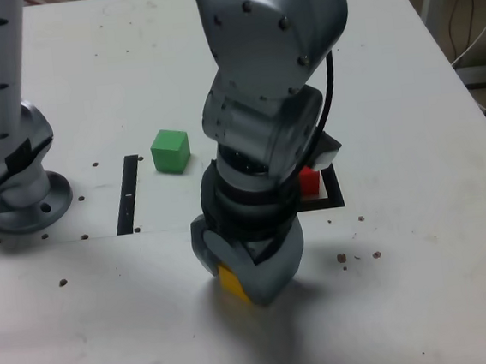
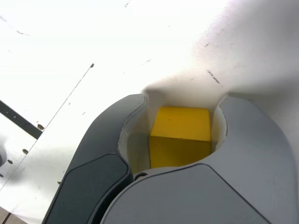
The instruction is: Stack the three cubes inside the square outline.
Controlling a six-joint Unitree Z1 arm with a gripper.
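Yellow cube [image 2: 180, 135] sits between our claw's [image 1: 236, 284] jaws, which are pressed in on its two sides, low on the white table [image 1: 427, 302] near the front edge of the exterior view. From here the square outline [image 1: 334, 192], with the red cube [image 1: 309, 180] in it, lies behind the wrist toward that view's right, so we judge the carry is short, up and back. Green cube [image 1: 170, 150] waits well apart, just right of the black strip [image 1: 128, 193]
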